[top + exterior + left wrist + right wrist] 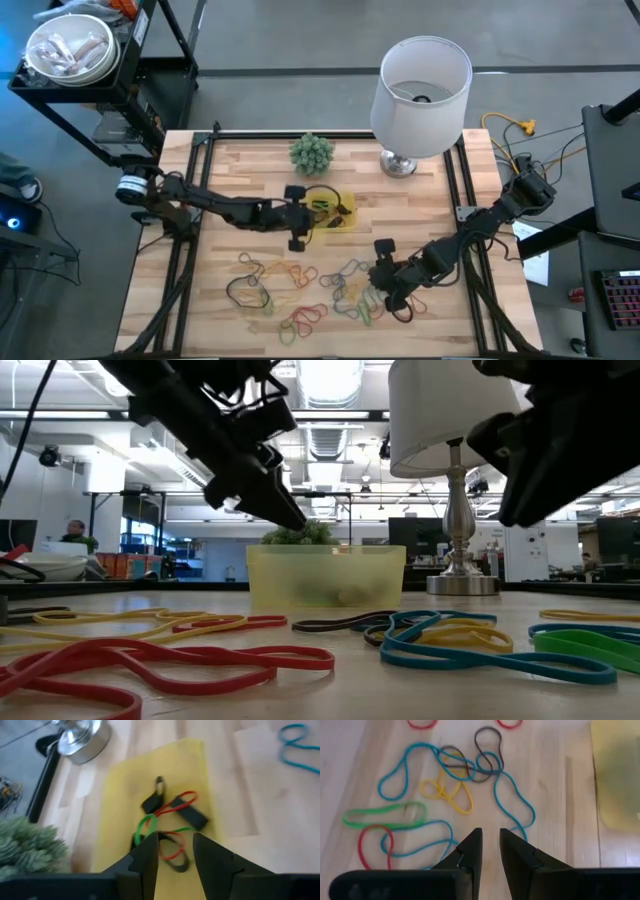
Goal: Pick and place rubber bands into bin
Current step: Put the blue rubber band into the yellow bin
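The bin (338,212), a shallow yellow tray, stands mid-table and holds several rubber bands (170,817) in red, green and black. My left gripper (176,851) hangs open just above the bin's near-left part (325,575), with nothing between its fingers. More rubber bands (300,290) in blue, yellow, red, green and brown lie loose on the wood toward the near edge (445,785). My right gripper (491,837) hovers over the right part of that scatter, slanting down, its fingers a little apart with only bare wood between them.
A lamp with a white shade (421,85) and a metal foot stands at the far right of the table. A small green plant (311,153) sits behind the bin. Black frame rails (455,180) run along the table's sides. A white bowl (70,50) rests on a cart off the far left.
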Motion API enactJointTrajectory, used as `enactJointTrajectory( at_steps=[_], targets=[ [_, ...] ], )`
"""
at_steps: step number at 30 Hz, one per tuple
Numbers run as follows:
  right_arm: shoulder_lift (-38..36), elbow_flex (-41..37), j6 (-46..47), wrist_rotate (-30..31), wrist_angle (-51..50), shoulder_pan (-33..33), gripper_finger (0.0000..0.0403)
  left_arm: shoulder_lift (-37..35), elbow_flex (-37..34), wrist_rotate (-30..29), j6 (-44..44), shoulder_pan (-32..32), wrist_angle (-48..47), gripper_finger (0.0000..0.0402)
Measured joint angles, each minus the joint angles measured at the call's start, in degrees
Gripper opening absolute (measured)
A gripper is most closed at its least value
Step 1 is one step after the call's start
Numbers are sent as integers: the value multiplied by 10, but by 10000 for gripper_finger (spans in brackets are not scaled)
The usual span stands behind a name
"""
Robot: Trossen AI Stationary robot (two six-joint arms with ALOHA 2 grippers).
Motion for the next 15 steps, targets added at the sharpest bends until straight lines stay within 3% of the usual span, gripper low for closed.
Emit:
enactJointTrajectory(
  at_steps=[6, 15],
  targets=[
    [0, -28, -9, 50, 61, -5, 61, -10, 0, 0, 4, -33, -23, 107],
    [8, -68, 10, 54, 116, -14, 72, -77, 0, 0, -49, -99, -94, 107]
  ],
)
